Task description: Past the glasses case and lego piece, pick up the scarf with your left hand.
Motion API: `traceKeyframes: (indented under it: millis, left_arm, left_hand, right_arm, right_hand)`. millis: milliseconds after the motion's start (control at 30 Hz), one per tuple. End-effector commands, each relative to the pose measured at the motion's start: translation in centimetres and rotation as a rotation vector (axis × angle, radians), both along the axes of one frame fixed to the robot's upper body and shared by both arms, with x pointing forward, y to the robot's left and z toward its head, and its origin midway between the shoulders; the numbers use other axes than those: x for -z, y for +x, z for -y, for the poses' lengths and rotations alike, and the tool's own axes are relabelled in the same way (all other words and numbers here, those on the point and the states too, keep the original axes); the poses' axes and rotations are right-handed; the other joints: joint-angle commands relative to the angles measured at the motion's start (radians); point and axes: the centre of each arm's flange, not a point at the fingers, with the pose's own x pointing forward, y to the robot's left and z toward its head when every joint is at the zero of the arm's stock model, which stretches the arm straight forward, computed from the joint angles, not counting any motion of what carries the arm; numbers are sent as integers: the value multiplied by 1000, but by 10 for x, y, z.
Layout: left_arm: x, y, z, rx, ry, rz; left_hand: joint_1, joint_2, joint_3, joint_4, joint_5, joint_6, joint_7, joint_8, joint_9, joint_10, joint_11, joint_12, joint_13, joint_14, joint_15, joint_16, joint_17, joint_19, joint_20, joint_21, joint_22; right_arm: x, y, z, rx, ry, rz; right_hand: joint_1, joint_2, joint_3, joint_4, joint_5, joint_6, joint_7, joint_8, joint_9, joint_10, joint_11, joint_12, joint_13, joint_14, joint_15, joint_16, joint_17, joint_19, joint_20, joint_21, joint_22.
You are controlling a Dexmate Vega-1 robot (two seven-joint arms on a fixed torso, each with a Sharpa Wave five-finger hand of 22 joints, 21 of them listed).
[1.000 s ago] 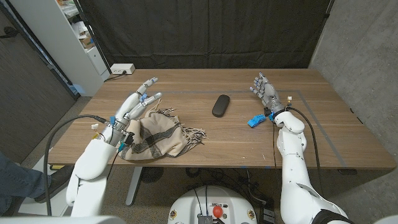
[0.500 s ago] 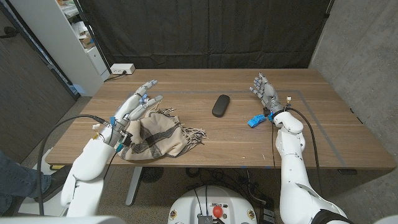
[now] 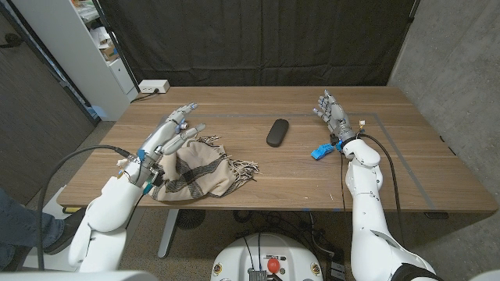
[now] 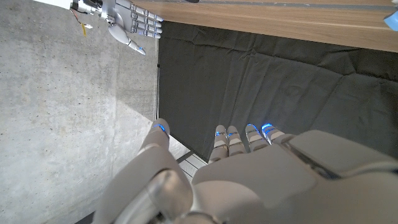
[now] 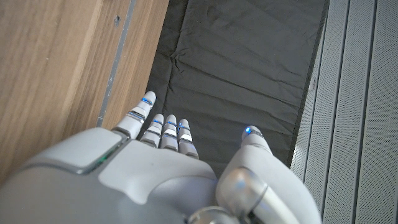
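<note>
Desk, wooden: black glasses case mid-desk; blue lego piece toward right edge, just beside right wrist. White power strip at far left corner. Beige plaid fringed scarf bunched near front left edge. Left hand above scarf's far-left part, fingers spread, holding nothing. Right hand upright, fingers apart, empty.

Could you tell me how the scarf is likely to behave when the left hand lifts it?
The scarf lies crumpled in soft folds with a loose fringe, so it will probably sag and trail rather than hold shape. It looks light for its bulk. The left hand, fingers spread above it, may catch only a fold.
</note>
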Motion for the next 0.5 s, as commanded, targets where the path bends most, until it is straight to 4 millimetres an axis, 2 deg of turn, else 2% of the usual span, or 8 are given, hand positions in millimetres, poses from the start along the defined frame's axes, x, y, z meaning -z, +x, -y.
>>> traceKeyframes:
  millis: [33,500]
  left_arm:
    - [6,-9,-1,-66,35,-21]
    - [9,-17,-2,-133,76,-19]
  left_hand:
    - [15,1,1,-4,1,12,3,5,5,1,-2,-1,6,2,1,2,2,-4,7,1,2]
    - [26,-1,3,-7,2,13,2,4,5,1,-4,-2,6,2,1,1,2,-3,10,1,2]
  right_arm:
    - [-2,-2,-2,-1,-14,-4]
    - [1,-4,-5,-4,-19,-12]
  right_hand:
    - [-1,7,2,-9,7,5,-1,6,4,6,0,-5,3,2,5,0,3,-7,0,1,3]
    - [-1,7,2,-11,7,4,-2,6,4,8,0,-5,3,1,5,-1,3,-7,0,1,3]
